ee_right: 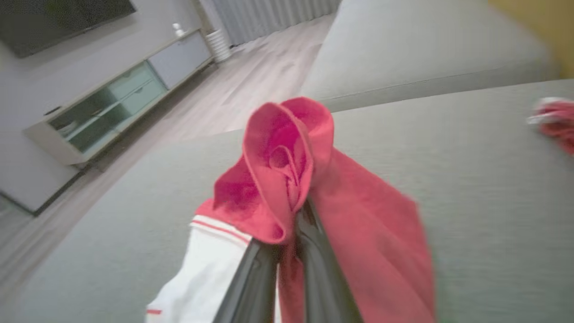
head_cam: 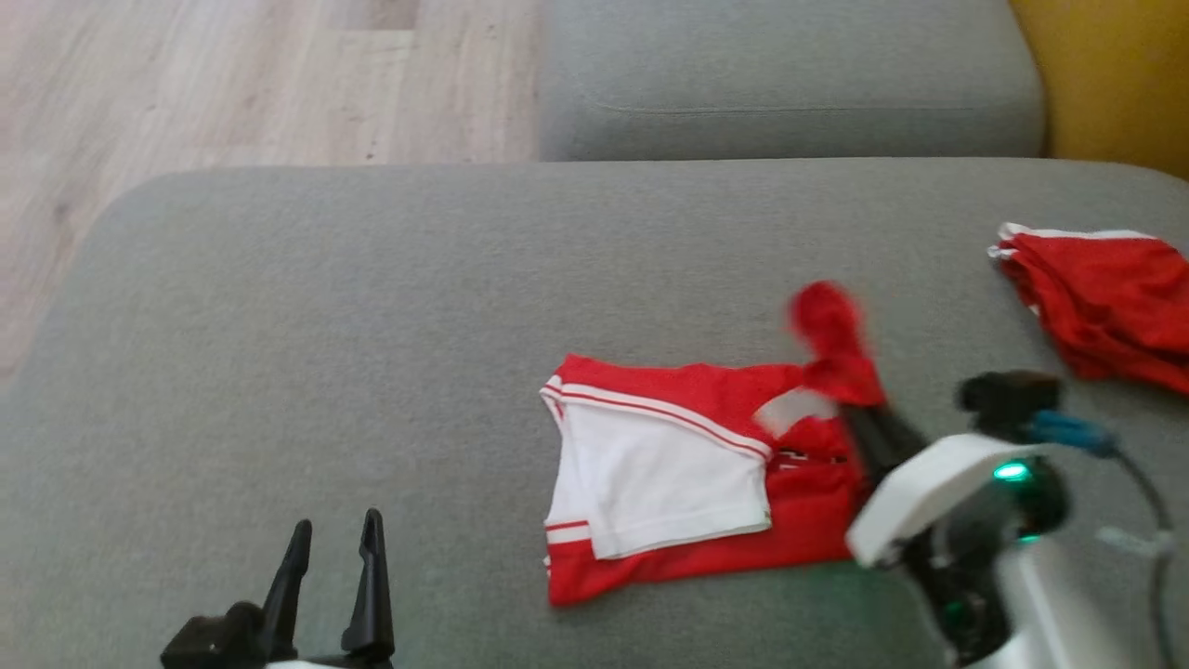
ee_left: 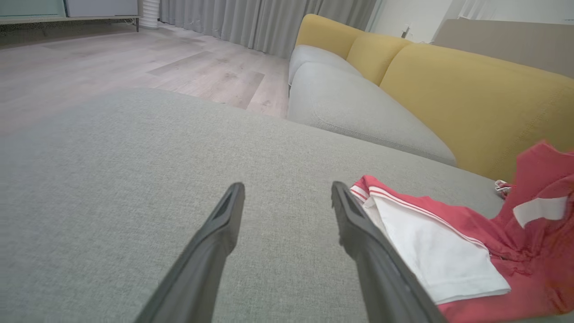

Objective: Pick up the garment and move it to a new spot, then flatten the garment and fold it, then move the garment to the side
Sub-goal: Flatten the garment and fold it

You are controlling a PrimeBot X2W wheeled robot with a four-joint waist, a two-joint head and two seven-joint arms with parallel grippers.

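Now, right end effector (ee_right: 291,224) clenched on red garment (head_cam: 669,465) (left end effector (head_cam: 336,525) spread, empty).

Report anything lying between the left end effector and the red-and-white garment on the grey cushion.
Nothing visible does. Bare cushion alone separates the open left end effector from the garment to its right. The right end effector is shut on a raised red fold of it.

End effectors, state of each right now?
Left end effector: open, empty.
Right end effector: closed, holding a fold of the red-and-white jersey.
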